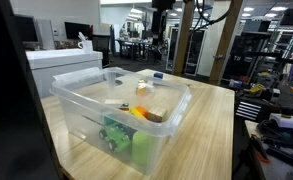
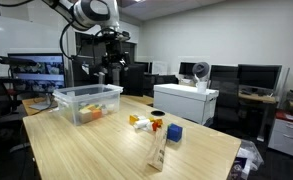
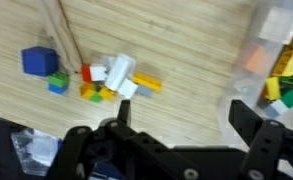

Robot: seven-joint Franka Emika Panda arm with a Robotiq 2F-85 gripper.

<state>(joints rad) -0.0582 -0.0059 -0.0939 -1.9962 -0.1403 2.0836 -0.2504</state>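
My gripper (image 3: 183,118) is open and empty, held high above the wooden table (image 3: 186,60). In the wrist view, a small pile of toy blocks (image 3: 111,78) in white, yellow, red and green lies below and to the left of the jaws. A blue block (image 3: 39,61) and a wooden stick (image 3: 58,35) lie beside the pile. A clear plastic bin (image 3: 276,45) holding coloured toys is at the right edge. In an exterior view the gripper (image 2: 113,58) hangs above the bin (image 2: 88,103), with the block pile (image 2: 144,123) further along the table.
The clear bin (image 1: 121,110) holds green and orange toys. A white box (image 2: 186,102) stands at the table's far side. A wooden piece (image 2: 160,150) stands near the front edge, next to a blue block (image 2: 174,133). Desks, monitors and shelves surround the table.
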